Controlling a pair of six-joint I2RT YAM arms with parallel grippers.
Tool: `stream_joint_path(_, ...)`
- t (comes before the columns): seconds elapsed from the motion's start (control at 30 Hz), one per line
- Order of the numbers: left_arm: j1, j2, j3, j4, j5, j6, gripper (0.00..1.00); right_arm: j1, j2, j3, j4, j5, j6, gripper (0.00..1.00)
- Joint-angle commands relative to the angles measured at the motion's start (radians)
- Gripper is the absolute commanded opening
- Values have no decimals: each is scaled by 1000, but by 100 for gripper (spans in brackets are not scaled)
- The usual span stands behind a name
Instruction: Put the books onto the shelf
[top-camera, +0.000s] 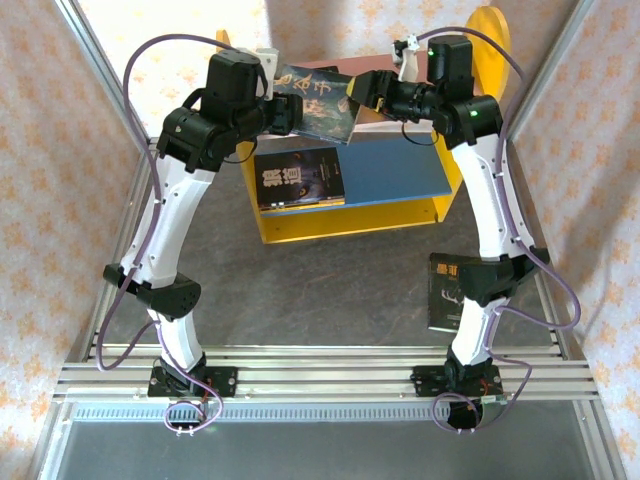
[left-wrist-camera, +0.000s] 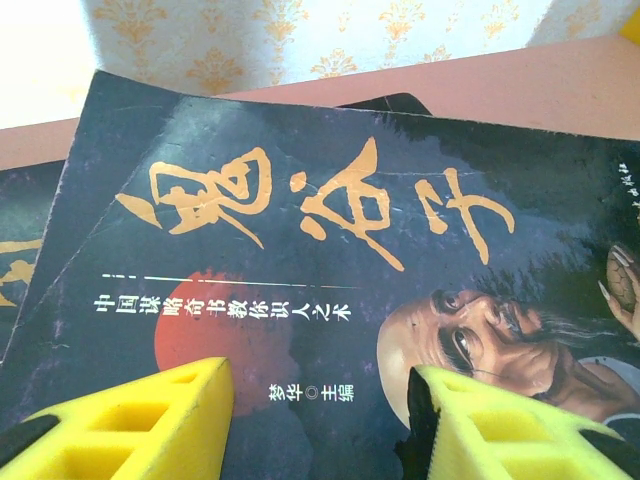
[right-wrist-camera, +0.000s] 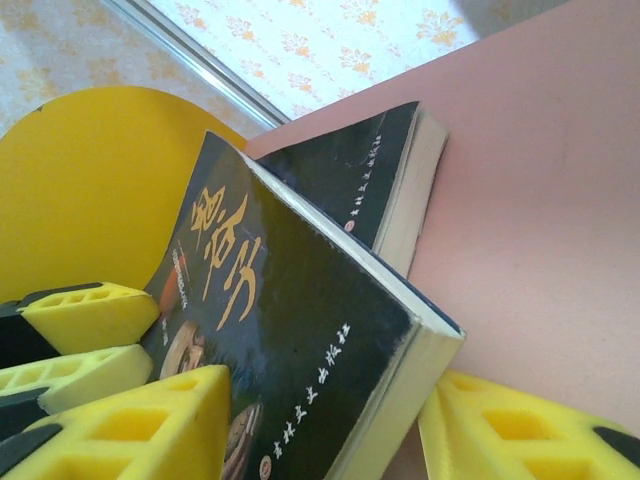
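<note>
The book (right-wrist-camera: 300, 300) leans tilted on a second book (right-wrist-camera: 360, 180) on the shelf (top-camera: 350, 222), upper tier. The right hand (right-wrist-camera: 325, 390) straddles its thickness, half open, grip seemingly slack. The left hand (left-wrist-camera: 320, 372) hovers half open. Probably light, glossy, slippery: pinch near the spine.

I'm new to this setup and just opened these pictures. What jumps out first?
Most striking is a dark book with big orange characters and an old man's face, tilted over the shelf's pink upper board, with the left gripper and right gripper at its edges. In the top view, a second book lies on the blue lower board and a third book on the table by the right arm's base.
</note>
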Motion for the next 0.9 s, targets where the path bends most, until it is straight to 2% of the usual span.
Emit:
stream_joint_path(0.0, 15, 13, -22, -41, 7, -15, 50, 4, -43, -11, -25, 54, -51, 49)
stream_joint_path(0.13, 15, 8, -26, -36, 25, -22, 49, 4, -19, 15, -23, 48, -47, 34)
stream_joint_path(0.23, 15, -1, -29, -30, 43, -27, 49, 4, 13, 55, -25, 39, -35, 29)
stream_joint_path(0.87, 14, -66, -77, -1, 136, -59, 49, -7, 146, 234, 15, -1, 26, 31)
